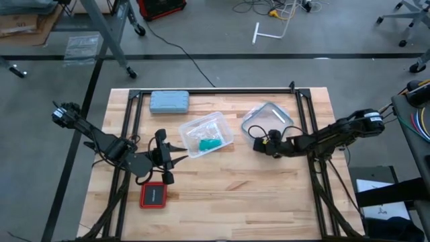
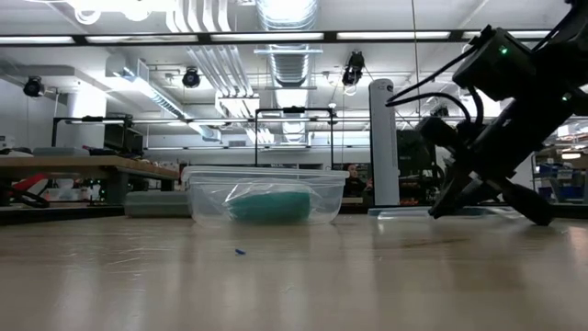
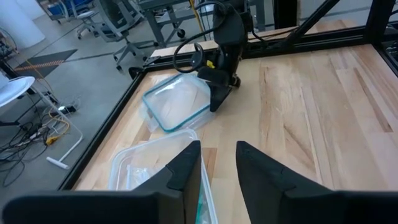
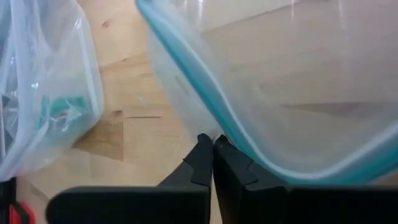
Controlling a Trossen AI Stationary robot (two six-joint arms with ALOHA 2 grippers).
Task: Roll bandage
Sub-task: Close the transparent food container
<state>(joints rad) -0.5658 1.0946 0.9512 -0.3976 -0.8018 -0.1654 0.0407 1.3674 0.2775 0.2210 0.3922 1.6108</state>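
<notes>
The bandage (image 1: 209, 143) lies as a teal-green bundle inside the clear plastic container (image 1: 225, 128), which stands near the middle of the wooden table (image 1: 235, 188); in the low view it shows through the container's front wall. Taking the container as landmark, the left gripper (image 1: 176, 160) sits just beside its near-left corner, its two fingers (image 3: 186, 168) a little apart and holding nothing. On the container's other side lies the clear lid (image 1: 267, 115) with a teal rim. The right gripper (image 1: 257, 143) rests at that lid's near edge, its fingers pressed together with nothing between them. A grey-blue case (image 1: 169, 101) lies beyond the container's left end, and a red pad (image 1: 154, 195) lies near the table's front edge, on the left gripper's side.
</notes>
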